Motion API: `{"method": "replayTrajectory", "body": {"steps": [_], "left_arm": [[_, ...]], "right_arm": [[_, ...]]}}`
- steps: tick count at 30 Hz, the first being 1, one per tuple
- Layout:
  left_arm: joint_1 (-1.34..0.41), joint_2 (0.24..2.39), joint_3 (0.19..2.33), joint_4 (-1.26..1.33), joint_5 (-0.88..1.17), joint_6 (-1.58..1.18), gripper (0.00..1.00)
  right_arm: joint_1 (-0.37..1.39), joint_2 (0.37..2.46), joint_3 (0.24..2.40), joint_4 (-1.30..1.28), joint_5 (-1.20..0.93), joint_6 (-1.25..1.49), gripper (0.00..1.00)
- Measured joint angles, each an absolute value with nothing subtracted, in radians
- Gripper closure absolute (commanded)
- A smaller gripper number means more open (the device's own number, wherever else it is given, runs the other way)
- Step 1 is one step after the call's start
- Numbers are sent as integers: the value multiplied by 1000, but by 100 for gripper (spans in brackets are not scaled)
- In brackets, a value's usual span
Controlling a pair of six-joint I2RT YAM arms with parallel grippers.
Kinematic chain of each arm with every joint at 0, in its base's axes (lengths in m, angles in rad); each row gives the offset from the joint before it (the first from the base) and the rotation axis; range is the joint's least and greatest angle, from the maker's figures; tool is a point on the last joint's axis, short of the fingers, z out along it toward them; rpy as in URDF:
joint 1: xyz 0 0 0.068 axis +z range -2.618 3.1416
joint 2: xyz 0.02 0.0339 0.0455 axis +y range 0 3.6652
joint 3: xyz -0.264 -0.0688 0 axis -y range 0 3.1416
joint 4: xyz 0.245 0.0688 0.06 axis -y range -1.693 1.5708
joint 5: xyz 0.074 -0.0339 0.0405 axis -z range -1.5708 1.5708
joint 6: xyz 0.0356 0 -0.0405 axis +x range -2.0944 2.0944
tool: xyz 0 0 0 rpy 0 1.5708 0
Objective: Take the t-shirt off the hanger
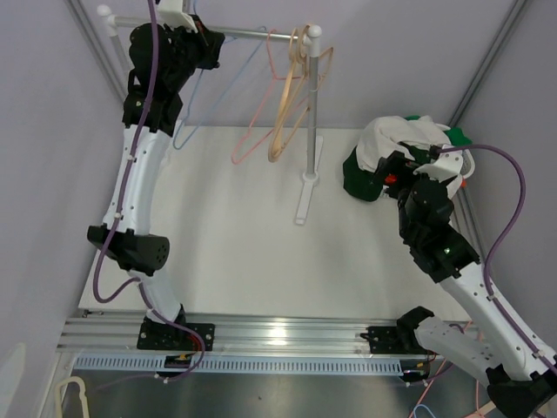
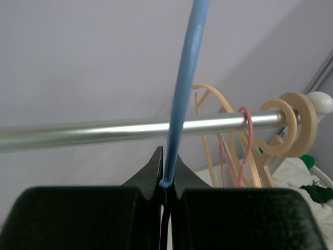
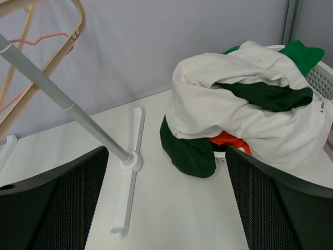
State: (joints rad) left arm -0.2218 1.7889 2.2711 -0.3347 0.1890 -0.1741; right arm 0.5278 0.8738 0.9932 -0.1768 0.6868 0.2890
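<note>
Left wrist: left gripper (image 2: pixel 166 179) clamped on blue hanger (image 2: pixel 183 88)

Hanger looks bare, right beside the rail (image 2: pixel 78 134), 11 o'clock on the table (image 1: pixel 235 252). Right gripper (image 3: pixel 166 200) wide apart, empty, near the t-shirt (image 3: pixel 223 104) heaped on the basket (image 3: pixel 323 78) at 3 o'clock. Risk: if the hook sits on the rail, a sideways yank tips the rack (image 1: pixel 311 165). Overhanging shirt could slide off.

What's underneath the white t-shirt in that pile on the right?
Under the white t-shirt, a dark green garment hangs out and a bit of orange fabric peeks through. A white basket wall shows at the right. Anything deeper is covered.
</note>
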Motion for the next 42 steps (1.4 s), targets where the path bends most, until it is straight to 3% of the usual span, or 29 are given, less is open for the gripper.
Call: {"method": "replayTrajectory", "body": {"steps": [19,21,22,24,27,28,31,37,42], "left_arm": [[-335,2047,2389,-416,195,-143,97],[-344,2047,2389,-418,204,-134,91],[-347,2047,2388,-418,214,-130,81],[-352,2043,2373,-411,223,-120,75],[-351,2030,2332,-413,233,-115,55],[-351,2027,2321,-416,233,-112,35],[-350,2014,2309,-453,216,-97,1],[-323,1882,2272,-519,205,-104,0],[-305,1692,2252,-547,186,-108,0]], "right_arm": [[542,736,942,-207,685,232,1],[542,755,942,-207,689,221,1],[542,768,943,-209,691,215,0],[542,788,943,-212,691,209,1],[542,818,943,-212,687,200,1],[541,828,943,-208,687,188,0],[521,877,951,-200,664,150,1],[408,1090,1095,-254,529,103,0],[336,1110,1096,-231,408,104,1]]}}
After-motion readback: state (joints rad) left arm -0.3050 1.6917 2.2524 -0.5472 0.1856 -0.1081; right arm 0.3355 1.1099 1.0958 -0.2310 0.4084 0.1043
